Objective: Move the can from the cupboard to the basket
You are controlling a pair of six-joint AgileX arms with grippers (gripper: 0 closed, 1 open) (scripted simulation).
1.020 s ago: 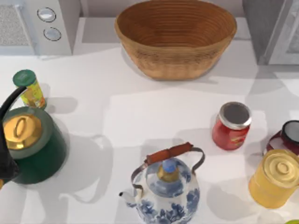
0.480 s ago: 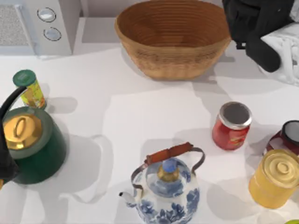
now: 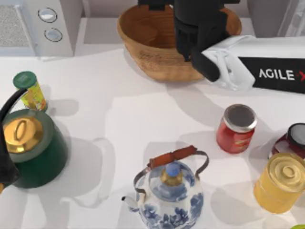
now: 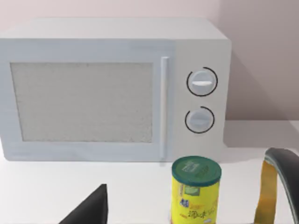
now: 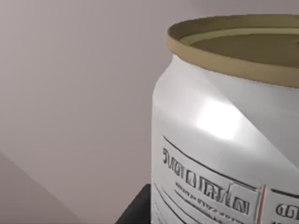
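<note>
We had our right gripper point(image 3: 198, 28) over the basket point(image 3: 143, 40) with the can point(image 5: 224, 140) right up close, though honestly couldn't tell how its claw stood.

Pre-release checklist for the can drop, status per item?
1. Right gripper over the basket in the top view: ok.
2. Can close in front of the right wrist camera, apparently held: ok; finger contact itself cannot tell.
3. Can height above the basket floor: cannot tell, arm covers it.
4. Basket interior free where visible at its left: ok; under the arm, cannot tell.
5. Red jar stands apart from the basket: ok.
6. Left arm parked at the table's left edge: ok.
</note>
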